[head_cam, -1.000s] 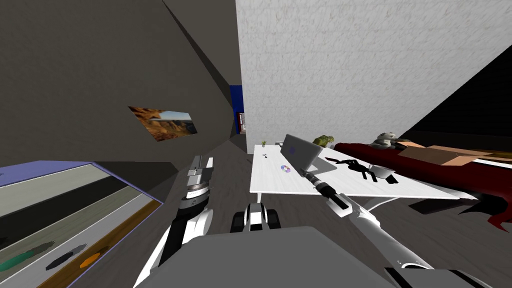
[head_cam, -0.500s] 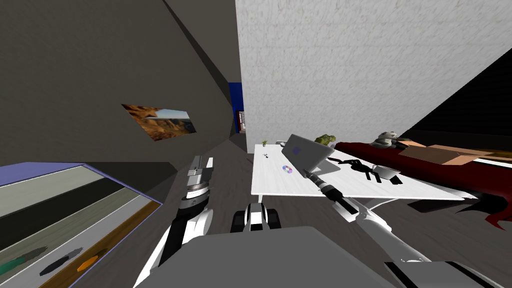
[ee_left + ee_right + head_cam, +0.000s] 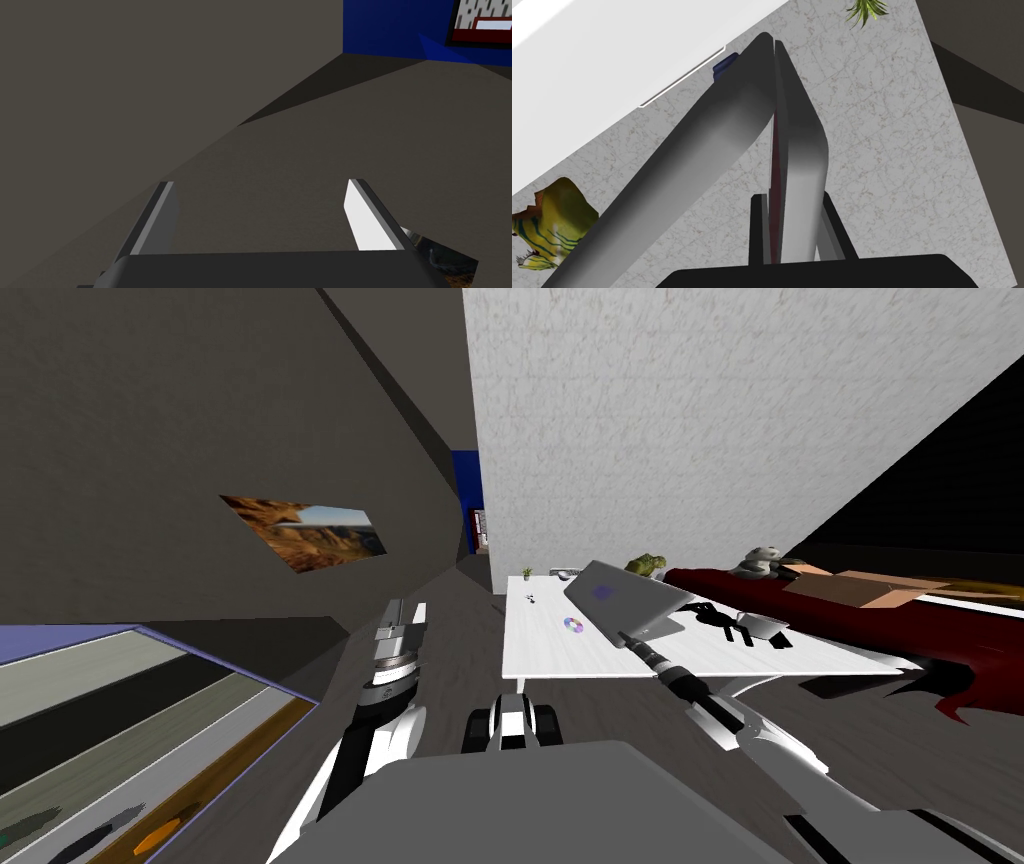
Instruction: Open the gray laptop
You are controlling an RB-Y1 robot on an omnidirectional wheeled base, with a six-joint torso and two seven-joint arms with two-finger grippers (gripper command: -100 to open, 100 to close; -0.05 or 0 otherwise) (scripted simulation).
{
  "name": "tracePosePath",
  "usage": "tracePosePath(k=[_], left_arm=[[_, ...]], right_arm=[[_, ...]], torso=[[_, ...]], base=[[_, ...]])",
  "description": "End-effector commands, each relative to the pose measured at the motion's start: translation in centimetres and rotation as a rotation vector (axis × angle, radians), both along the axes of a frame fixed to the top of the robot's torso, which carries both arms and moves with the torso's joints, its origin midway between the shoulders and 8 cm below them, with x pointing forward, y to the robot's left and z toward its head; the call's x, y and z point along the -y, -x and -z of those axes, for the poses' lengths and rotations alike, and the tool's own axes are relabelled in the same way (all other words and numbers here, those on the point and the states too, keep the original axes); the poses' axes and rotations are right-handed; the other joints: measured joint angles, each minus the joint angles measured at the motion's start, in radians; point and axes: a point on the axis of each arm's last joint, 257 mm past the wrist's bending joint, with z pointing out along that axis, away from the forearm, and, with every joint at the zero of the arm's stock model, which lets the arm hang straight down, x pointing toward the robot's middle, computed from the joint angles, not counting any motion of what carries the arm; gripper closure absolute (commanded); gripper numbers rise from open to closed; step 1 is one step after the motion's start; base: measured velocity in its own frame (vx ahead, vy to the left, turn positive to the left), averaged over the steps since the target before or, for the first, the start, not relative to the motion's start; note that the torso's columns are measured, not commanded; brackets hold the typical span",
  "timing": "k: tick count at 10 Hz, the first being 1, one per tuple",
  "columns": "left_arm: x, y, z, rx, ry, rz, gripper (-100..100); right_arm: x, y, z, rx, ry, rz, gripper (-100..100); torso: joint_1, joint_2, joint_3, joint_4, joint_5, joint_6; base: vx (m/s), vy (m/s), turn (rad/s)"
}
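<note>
The gray laptop (image 3: 628,596) stands partly open on the white table (image 3: 560,658), its lid raised at a slant with a purple mark on its back. My right gripper (image 3: 627,638) reaches over the table's front edge to the lid's lower corner. In the right wrist view the right gripper (image 3: 792,196) is shut on the lid's edge (image 3: 799,150), and the laptop's other half (image 3: 682,170) splays away beside it. My left gripper (image 3: 260,184) is open and holds nothing. It hangs left of the table over the floor as the left gripper (image 3: 400,613).
On the table lie a shiny disc (image 3: 572,625), a black spidery object (image 3: 722,622), a grey cup (image 3: 765,630) and a small plant (image 3: 527,574). A green toy (image 3: 648,563) sits behind the laptop. A dark red cover (image 3: 860,623) with a cardboard box (image 3: 860,586) lies to the right.
The laptop's lid has swung to a flatter slant, with my right gripper moving slightly right along with it. My head view has shifted a little. The left arm stays put.
</note>
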Motion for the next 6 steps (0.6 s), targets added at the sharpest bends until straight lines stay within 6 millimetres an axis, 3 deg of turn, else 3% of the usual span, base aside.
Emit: tracePosePath(k=[1,4,5,6], left_arm=[[0.0,0.0,0.0,0.0,0.0,0.0,0],[0.0,0.0,0.0,0.0,0.0,0.0,0],[0.0,0.0,0.0,0.0,0.0,0.0,0],[0.0,0.0,0.0,0.0,0.0,0.0,0]], right_arm=[[0.5,0.9,1.4,-0.028,0.0,0.018,100],[0.5,0.9,1.4,-0.028,0.0,0.018,100],[1.5,0.4,-0.5,-0.01,0.001,0.016,-100],[2.5,0.4,-1.6,-0.01,0.003,0.017,-100]], torso=[[0.001,-0.002,-0.001,-0.002,-0.001,0.0],[0.006,-0.001,-0.001,-0.001,0.001,0.0],[0.006,-0.001,-0.001,0.0,0.002,-0.002],[0.008,-0.001,-0.001,0.002,0.005,-0.004]], base=[[-0.002,-0.009,0.026],[0.002,0.008,-0.024],[-0.001,0.022,0.014],[-0.009,0.088,0.022]])
